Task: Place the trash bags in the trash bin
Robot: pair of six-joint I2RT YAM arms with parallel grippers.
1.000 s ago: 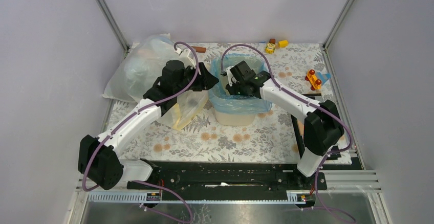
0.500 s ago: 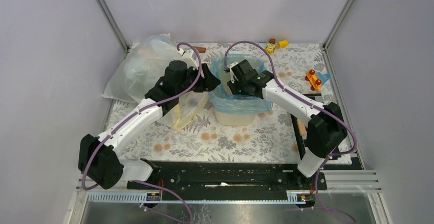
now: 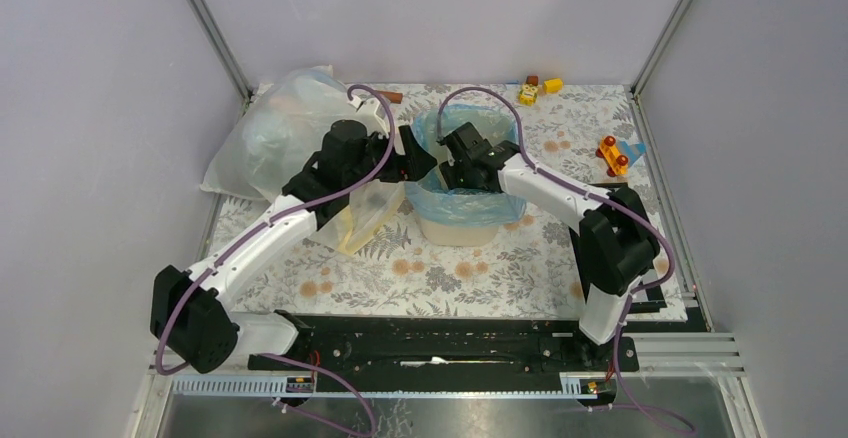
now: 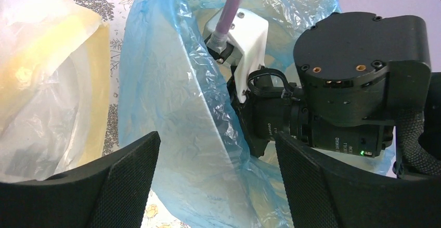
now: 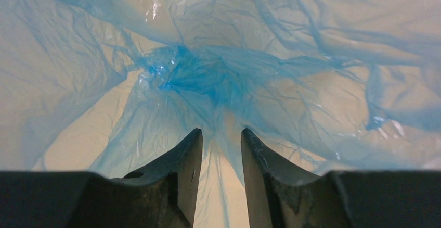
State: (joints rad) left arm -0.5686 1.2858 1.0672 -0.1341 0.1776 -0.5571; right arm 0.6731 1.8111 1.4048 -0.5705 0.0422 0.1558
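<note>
Top external view: I see the trash bin point(image 3: 458, 230) standing upright toward 12 o'clock on the floral table point(image 3: 440, 273).
Trash bag: the light-blue trash bag point(image 3: 440, 203) lines the bin. Its crinkled edge is turned out over the rim and hangs down the outer wall on the 9 o'clock side.
Bag bottom: on the right wrist view the film bunches into a darker blue knot at 12 o'clock from the fingers, with the cream bin wall showing through around it.
Left gripper: the left gripper point(image 4: 216, 143) is spread wide at the bin's 9 o'clock rim. The draped bag edge lies in the gap, and I see neither finger pressing it.
Right gripper: the right gripper point(image 5: 221, 133) points down inside the bin, its fingers parted by only a narrow slit. A pale fold of film runs behind that slit, and I cannot tell whether it touches the pads.
Big bag: the clear and pale-yellow bag point(image 3: 268, 138) lies at 10 o'clock, just beside the bin.
Toys: 2 yellow toys are at 1 o'clock and 1 red toy point(image 3: 612, 155) at 2 o'clock, all well apart from the bin.
</note>
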